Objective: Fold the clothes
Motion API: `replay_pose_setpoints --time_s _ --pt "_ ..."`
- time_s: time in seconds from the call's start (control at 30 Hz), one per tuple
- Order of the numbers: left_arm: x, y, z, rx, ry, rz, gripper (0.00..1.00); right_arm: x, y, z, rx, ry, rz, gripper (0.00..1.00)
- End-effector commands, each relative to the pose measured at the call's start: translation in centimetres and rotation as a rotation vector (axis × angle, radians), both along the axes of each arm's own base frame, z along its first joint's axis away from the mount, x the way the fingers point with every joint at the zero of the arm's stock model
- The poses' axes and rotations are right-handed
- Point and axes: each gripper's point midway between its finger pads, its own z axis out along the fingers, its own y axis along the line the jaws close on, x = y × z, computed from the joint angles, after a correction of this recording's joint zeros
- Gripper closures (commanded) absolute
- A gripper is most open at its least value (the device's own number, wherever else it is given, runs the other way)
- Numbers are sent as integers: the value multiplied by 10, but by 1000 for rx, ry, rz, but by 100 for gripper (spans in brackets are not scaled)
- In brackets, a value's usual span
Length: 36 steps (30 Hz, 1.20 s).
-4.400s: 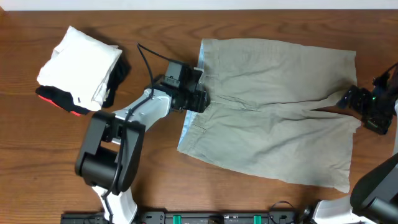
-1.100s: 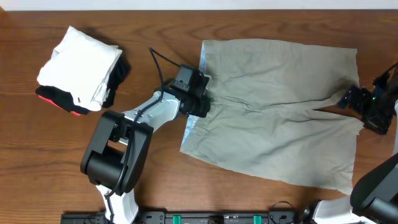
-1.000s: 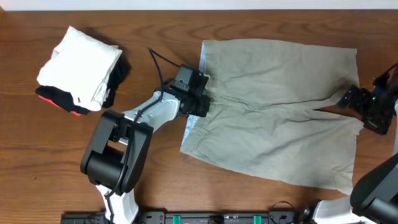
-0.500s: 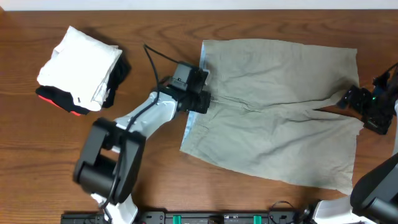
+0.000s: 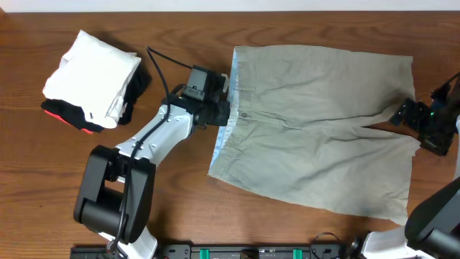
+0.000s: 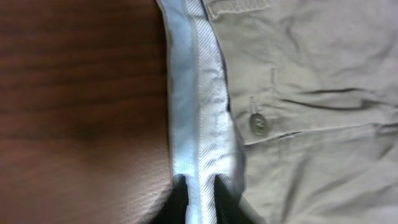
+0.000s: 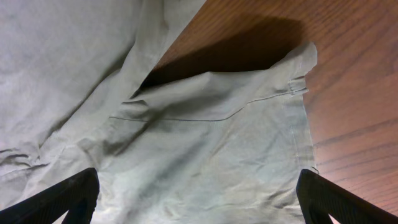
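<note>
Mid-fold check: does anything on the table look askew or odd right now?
On the trousers, the waistband is turned out, showing pale blue lining, and a leg hem corner at the other end looks lifted, casting a shadow.

The trousers (image 5: 316, 122) lie spread flat on the table (image 5: 180, 36), filling its 3 o'clock half, with the waistband (image 5: 234, 72) toward 9 o'clock and the leg ends toward 3 o'clock. A stack of folded garments (image 5: 93, 79) sits well apart at 10 o'clock. The left gripper (image 5: 224, 109) is at the waistband's middle, on its 9 o'clock side. The button (image 6: 258, 124) is just beside it toward 3 o'clock. The right gripper (image 5: 397, 115) is over the notch between the two legs, at the trousers' 3 o'clock edge.
</note>
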Motion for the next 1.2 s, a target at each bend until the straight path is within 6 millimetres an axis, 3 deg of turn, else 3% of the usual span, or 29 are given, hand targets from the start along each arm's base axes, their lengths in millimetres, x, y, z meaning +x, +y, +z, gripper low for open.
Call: replay_pose_setpoints --time_s 0.0,0.1,0.17,0.63,1.17 --pt "-6 -13 7 -78 27 -37 64 3 -2 5 -4 -19 7 1" --pt "-10 -17 6 -96 40 -51 49 3 -2 5 -4 -19 7 1" --pt "-12 -20 3 -93 47 -57 46 3 -2 5 -4 -19 7 1" --pt "-23 -40 -41 -65 114 -108 46 3 -2 5 -4 -19 7 1" --pt "-28 -51 -39 -123 143 -120 48 3 -2 5 -4 -19 6 1"
